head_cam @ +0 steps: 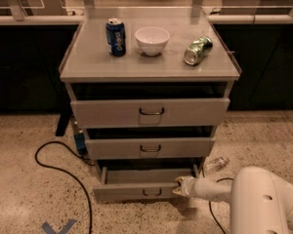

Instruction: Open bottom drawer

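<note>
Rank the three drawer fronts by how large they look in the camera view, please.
1. top drawer front, largest
2. middle drawer front
3. bottom drawer front, smallest

The lower fronts probably lie farther from the camera, so true sizes are unsure. The gripper is at the right end of the bottom drawer front.
</note>
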Controlling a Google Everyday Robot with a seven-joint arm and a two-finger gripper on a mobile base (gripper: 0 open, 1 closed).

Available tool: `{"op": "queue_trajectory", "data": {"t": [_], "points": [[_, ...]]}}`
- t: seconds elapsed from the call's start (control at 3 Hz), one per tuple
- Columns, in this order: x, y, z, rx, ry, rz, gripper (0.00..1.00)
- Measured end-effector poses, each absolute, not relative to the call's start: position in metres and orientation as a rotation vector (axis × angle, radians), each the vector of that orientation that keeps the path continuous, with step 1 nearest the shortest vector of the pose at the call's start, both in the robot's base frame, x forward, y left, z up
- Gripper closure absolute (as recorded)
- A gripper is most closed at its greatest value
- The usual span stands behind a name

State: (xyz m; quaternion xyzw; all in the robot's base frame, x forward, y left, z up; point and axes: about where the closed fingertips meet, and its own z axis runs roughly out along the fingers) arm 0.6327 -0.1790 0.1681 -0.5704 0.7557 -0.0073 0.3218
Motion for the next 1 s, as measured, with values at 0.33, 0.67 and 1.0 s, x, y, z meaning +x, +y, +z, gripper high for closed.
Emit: {"op": "queue_trajectory", "data": {"t": [0.33, 0.67, 1.0], "points": [[0.632, -0.179, 0.173, -1.498, 1.984, -0.019, 1.00], [0.613, -0.182, 0.167, -1.502, 1.966, -0.022, 1.00], [0.612, -0.182, 0.172, -1.502, 1.966, -0.022, 1.00]]}}
